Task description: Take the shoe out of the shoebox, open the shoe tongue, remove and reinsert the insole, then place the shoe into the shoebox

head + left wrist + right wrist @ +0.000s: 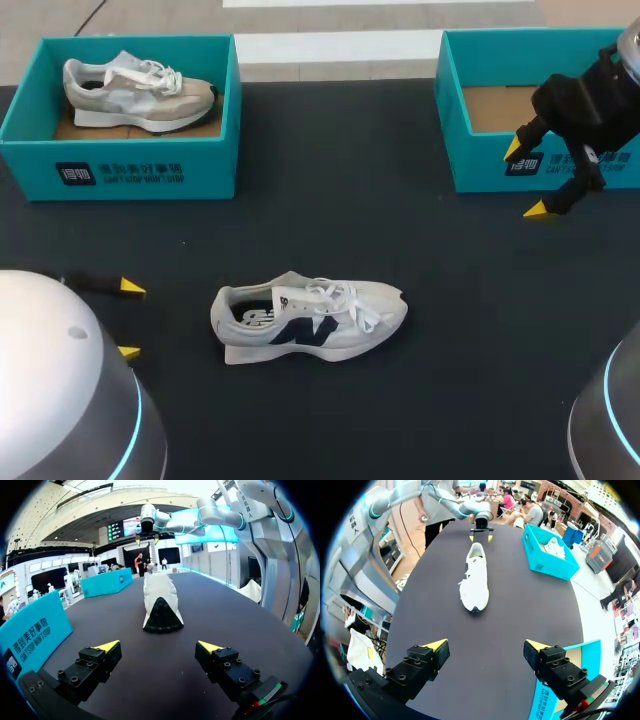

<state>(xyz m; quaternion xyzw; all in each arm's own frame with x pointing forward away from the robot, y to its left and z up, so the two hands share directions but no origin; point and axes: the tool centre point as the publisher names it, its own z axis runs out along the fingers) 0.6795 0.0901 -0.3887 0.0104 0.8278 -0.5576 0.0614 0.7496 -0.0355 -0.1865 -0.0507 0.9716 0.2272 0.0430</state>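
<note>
A white shoe (310, 320) with a navy logo stands on its sole in the middle of the black table, toe to the right, laces loose. My left gripper (130, 320) stands open to its left, level with the heel. From the left wrist the shoe (161, 602) is ahead of the open left gripper (160, 647), black heel toward me. My right gripper (527, 180) hangs open in front of an empty teal shoebox (480, 165) at the back right. From the right wrist the shoe (475, 577) lies well ahead of the open right gripper (487, 647), toe toward me.
A second teal shoebox (120, 170) at the back left holds a grey and white shoe (135, 92); this box (547, 555) also shows from the right wrist. The empty box's wall (565, 680) is beside the right finger.
</note>
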